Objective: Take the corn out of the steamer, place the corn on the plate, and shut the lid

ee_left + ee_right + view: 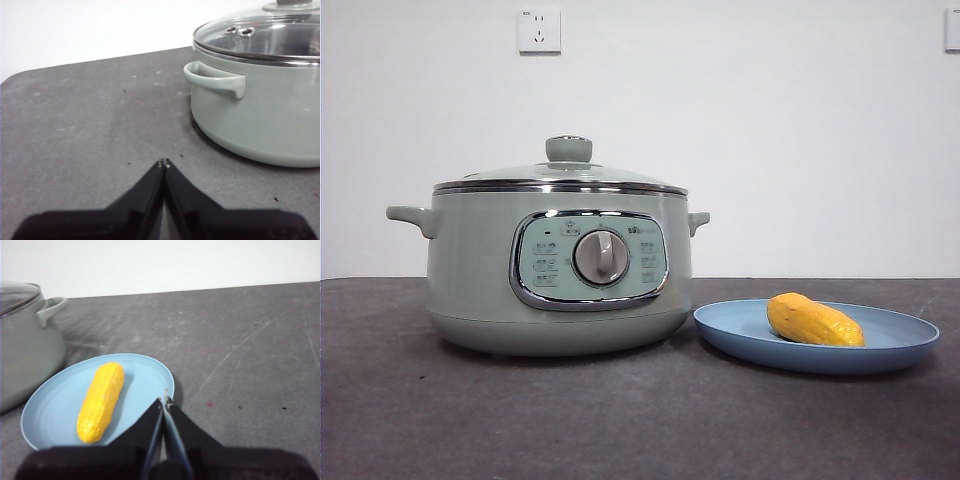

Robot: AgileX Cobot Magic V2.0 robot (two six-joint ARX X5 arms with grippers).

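Front view: the lid (pixel 560 172) sits closed on the steamer (pixel 558 270), and the corn (pixel 814 321) lies on the plate (pixel 900 345) just beside it. Left wrist view: the left gripper (pixel 164 162) hovers over the desk (pixel 90 125) near the steamer, fingers pressed together, empty. Right wrist view: the right gripper (pixel 164 401) has its fingers together, empty, at the plate's rim.

Corn (pixel 814 321) on plate (pixel 910 345), steamer (pixel 470 280) lidded

Left gripper (pixel 163 163): two matte black jaws, wedge-shaped, tapering to thin tips with small pale specks showing at the ends. Right gripper (pixel 164 401): same black tapered pair, broad dark base filling the bottom of the frame.
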